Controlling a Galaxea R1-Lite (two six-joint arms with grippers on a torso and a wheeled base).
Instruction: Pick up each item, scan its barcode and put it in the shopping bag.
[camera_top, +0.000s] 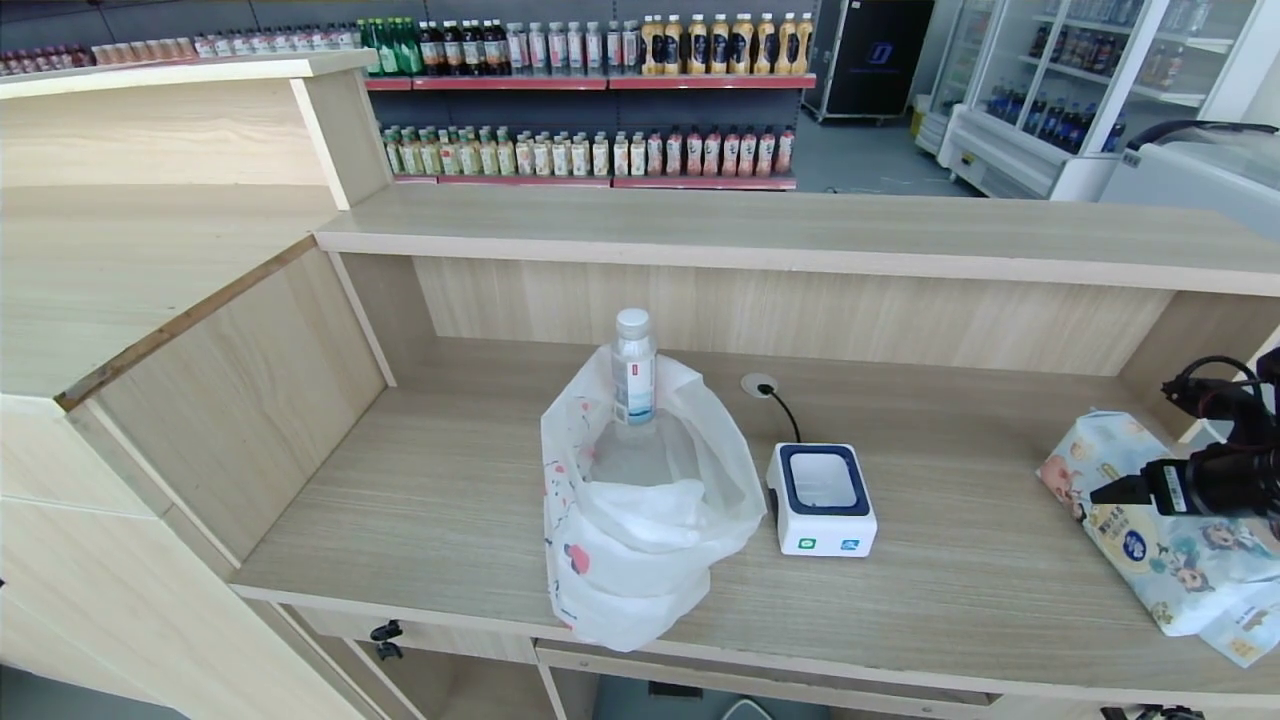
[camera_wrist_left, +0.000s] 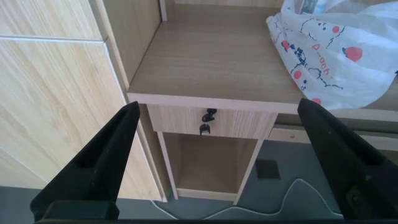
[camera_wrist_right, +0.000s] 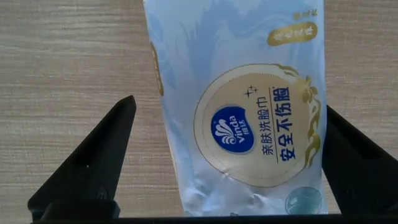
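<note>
A white printed shopping bag (camera_top: 640, 540) stands open mid-counter with a clear water bottle (camera_top: 634, 375) upright inside it. Just right of the bag sits a white scanner (camera_top: 820, 497) with a blue-rimmed window. A pale blue tissue pack (camera_top: 1175, 545) lies at the counter's right end. My right gripper (camera_top: 1125, 492) hovers over that pack; in the right wrist view the right gripper (camera_wrist_right: 230, 107) is open, its fingers straddling the tissue pack (camera_wrist_right: 249, 124) without gripping. My left gripper (camera_wrist_left: 217, 104) is open and empty, well above counter height in front of the counter's left end, near the shopping bag (camera_wrist_left: 339, 53).
The counter (camera_top: 420, 480) has a raised back ledge (camera_top: 800, 235) and a tall side panel (camera_top: 240, 400) on the left. A cable runs from a grommet (camera_top: 760, 384) to the scanner. Below the front edge is a drawer with a key (camera_wrist_left: 208, 121).
</note>
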